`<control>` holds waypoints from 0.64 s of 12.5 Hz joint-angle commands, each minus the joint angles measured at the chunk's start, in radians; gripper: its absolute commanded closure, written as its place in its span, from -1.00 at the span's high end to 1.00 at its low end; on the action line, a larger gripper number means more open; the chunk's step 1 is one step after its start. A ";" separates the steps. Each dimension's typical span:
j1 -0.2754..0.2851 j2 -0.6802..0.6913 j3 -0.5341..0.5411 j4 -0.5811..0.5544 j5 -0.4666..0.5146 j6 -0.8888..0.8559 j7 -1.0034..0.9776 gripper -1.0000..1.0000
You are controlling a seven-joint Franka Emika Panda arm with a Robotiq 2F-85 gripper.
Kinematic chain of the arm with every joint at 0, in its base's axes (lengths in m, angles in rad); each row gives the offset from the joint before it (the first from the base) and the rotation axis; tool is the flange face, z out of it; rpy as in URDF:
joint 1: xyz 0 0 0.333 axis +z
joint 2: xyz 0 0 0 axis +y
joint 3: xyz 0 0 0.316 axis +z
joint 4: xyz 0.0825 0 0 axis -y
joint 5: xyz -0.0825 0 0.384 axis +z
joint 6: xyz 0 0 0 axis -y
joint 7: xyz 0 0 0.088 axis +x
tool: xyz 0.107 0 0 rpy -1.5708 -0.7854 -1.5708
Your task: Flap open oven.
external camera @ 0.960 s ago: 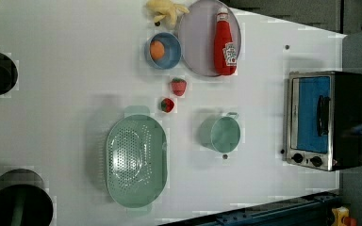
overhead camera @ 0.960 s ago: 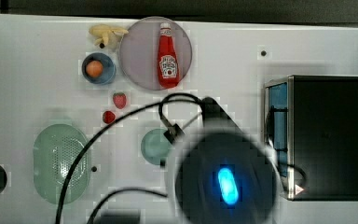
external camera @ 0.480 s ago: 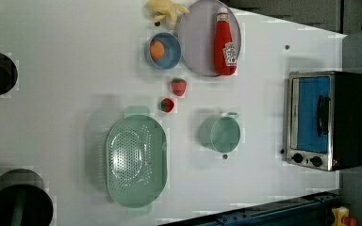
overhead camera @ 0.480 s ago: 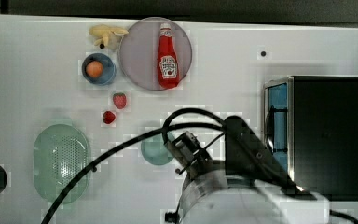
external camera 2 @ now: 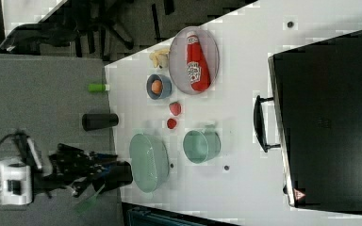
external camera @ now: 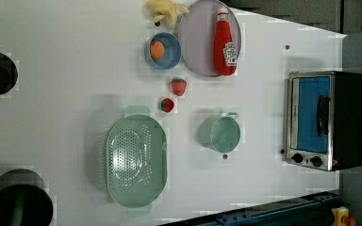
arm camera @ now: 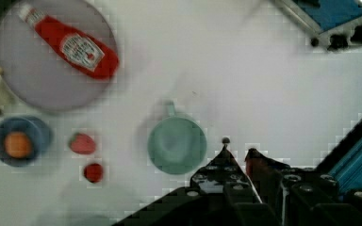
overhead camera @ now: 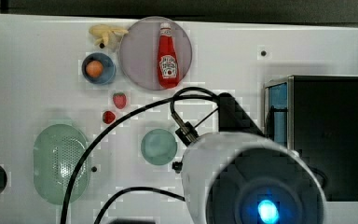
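gripper (arm camera: 235, 153): fingertips nearly together, pinching nothing | oven (external camera: 325, 120): well apart from gripper, door shut | handling: likely heavy, rigid; glass door fragile | hold: black bar handle (external camera: 323, 115)

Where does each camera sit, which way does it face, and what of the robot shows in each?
Top view: overhead, looking straight down; the arm's white body fills the lower right, beside the oven.
Left view: high, looking down at the oven's blue door; just the gripper's tip at the right edge.
Right view: high, from behind the oven; gripper and wrist on the right view's left.
Wrist view: looking down past the end effector, fingers close together, over the green cup.
Shared: all four show the ketchup bottle on its plate.
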 commanded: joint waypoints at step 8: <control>-0.043 -0.026 -0.155 -0.202 -0.101 0.215 -0.732 -0.65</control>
